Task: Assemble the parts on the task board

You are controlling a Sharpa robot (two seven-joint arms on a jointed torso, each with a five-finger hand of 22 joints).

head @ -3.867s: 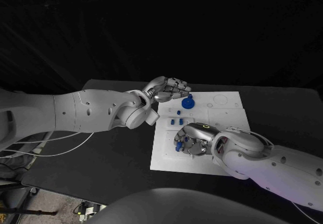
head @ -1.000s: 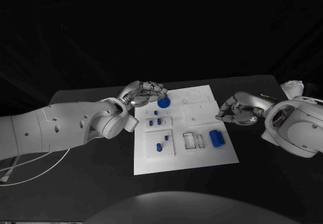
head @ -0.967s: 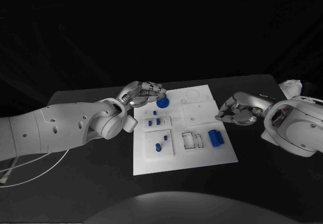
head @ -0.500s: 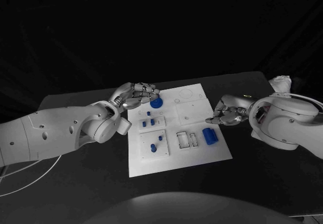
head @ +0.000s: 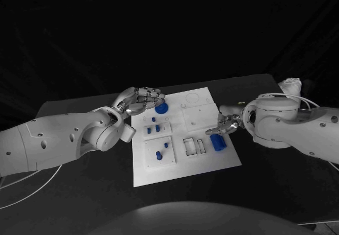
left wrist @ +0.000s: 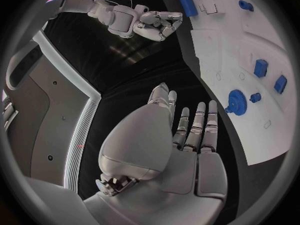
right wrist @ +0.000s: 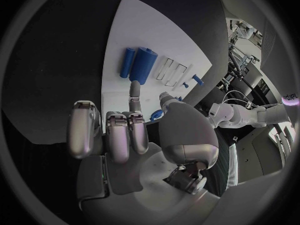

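Both hands empty, left hand (head: 143,101) fingers straight and right hand (head: 227,124) fingers curled beside the task board (head: 185,161)

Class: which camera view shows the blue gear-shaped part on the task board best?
The left wrist view: the blue gear lies unobstructed on the task board, its toothed rim visible. In the head view the left hand partly covers it. In the right wrist view I cannot make it out.

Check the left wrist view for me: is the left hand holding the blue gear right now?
No. The left hand has its fingers straight and apart with nothing in them, and the blue gear lies on the task board beyond them.
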